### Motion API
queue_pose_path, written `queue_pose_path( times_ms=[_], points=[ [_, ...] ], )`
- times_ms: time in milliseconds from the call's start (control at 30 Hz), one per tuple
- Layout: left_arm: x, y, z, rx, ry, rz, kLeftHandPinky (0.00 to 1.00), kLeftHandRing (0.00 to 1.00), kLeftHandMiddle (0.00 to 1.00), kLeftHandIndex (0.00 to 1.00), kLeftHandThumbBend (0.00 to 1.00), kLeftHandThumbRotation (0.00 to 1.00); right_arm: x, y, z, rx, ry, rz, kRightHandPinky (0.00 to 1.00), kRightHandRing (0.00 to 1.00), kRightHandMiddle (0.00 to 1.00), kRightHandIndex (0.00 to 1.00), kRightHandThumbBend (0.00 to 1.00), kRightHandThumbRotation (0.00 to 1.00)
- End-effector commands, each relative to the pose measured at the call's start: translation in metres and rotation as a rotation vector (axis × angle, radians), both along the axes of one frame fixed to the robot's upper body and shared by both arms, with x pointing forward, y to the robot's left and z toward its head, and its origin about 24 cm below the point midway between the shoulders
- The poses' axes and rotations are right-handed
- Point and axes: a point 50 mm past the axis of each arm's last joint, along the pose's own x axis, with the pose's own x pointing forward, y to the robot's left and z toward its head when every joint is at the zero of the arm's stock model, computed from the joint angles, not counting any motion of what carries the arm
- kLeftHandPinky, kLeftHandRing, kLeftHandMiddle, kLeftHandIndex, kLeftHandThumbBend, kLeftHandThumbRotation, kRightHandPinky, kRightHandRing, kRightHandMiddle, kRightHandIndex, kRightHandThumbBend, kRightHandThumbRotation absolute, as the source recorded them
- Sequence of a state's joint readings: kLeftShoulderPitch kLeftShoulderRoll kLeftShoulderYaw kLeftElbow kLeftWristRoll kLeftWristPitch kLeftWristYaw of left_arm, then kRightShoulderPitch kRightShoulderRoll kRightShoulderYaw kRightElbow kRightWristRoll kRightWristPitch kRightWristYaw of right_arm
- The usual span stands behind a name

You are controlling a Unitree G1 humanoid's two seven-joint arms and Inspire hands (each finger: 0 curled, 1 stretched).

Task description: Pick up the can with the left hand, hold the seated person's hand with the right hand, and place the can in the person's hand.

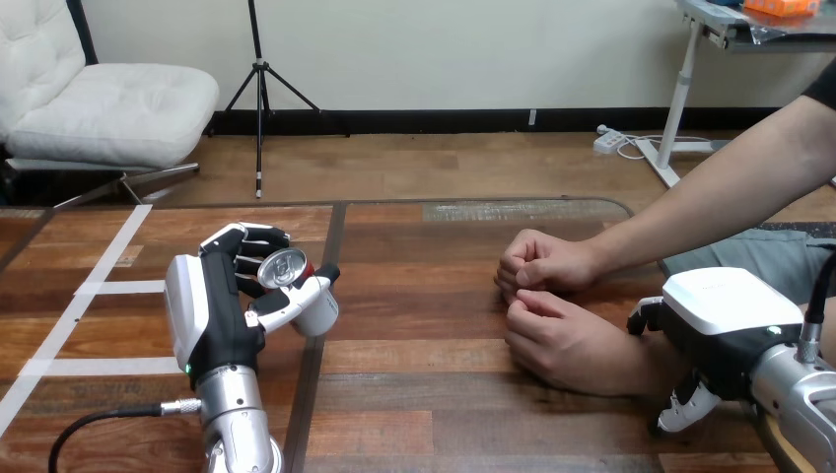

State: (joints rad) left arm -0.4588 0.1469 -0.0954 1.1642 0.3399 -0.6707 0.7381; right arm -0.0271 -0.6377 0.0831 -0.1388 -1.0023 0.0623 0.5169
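Head view: the can (286, 267) is in the robot's left hand (209, 315), left of the table's middle. It is tilted so that its silver top with the pull tab faces the camera. A sliver of red shows on its side. Any label or writing there is covered by the hand or too small to read. The left hand's fingers (258, 237) curl round the far side of the can and the thumb (296, 301) closes across the near side, so the hand is clamped on it. The can's base is hidden behind the thumb, and I cannot tell whether it touches the table (414, 394).

Well apart to the right, the person's farther hand (542, 264) and the person's nearer hand (554, 333) rest on the wood, loosely closed and touching each other. Both are clear of the can.

At the lower right, the robot's right hand (730, 305) lies over the nearer forearm (631, 370), with its white back facing up. It is fairly open, but its underside is hidden, so I cannot tell whether it has hold of the arm. The view's edge cuts off its silver forearm.

White tape (108, 288) marks the table's left part.
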Motion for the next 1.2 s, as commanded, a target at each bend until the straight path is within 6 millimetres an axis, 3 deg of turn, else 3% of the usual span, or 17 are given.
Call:
queue_pose_path(
  times_ms=[0,767,1167],
  points=[
    [0.013,0.002,0.025,-0.009,-0.124,-0.005,0.35,0.42,0.48,0.49,0.70,0.00,0.012,0.000,0.017,-0.034,-0.041,0.006,0.69,0.78,0.81,0.77,0.87,0.14],
    [0.013,0.002,0.027,-0.018,-0.138,-0.011,0.36,0.42,0.48,0.49,0.71,0.00,0.019,-0.003,0.002,-0.031,-0.023,0.000,0.73,0.79,0.80,0.77,0.82,0.09],
    [0.013,0.003,0.028,-0.017,-0.149,-0.012,0.37,0.43,0.49,0.49,0.70,0.00,0.025,-0.008,-0.021,-0.066,0.005,-0.030,0.75,0.79,0.80,0.78,0.80,0.04]
  ],
)
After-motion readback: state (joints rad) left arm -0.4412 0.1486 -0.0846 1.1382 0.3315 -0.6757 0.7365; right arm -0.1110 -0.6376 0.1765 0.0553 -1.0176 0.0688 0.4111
